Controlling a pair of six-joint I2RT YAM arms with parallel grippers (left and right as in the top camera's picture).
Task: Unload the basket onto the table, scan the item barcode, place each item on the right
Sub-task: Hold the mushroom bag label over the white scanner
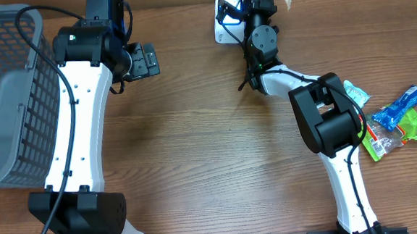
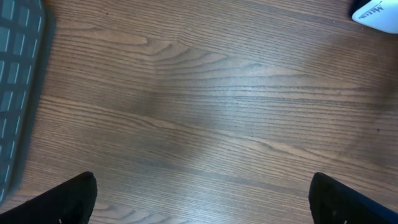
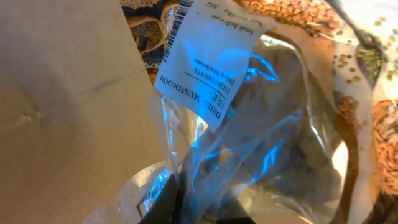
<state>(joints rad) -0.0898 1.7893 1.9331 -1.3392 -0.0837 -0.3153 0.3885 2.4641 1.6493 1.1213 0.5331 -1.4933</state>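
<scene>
On the wooden table (image 1: 209,131) the biggest thing we see is the grey mesh basket (image 1: 5,108), standing at the far left edge. Just beside it the left gripper (image 1: 145,60) hangs above bare wood with its fingers (image 2: 68,202) spread wide, holding and touching nothing.

At the far edge of the table the right gripper (image 1: 258,1) is raised, its jaws pinched together on the lower edge of a clear plastic bag (image 3: 280,137). The bag holds dark dried pieces. It hangs just above the white scanner (image 1: 225,27), whose top carries dark lettering beginning "Met"; the rest we cannot read.

Near the right arm's base lies a small heap of snack packets (image 1: 396,120) in blue, green and teal, their print too small for us to make out.

The bag's white label (image 3: 211,56) reads "DRIED MUSHROOM", with finer lines we cannot make out, and a barcode (image 3: 180,18) runs along one side.
</scene>
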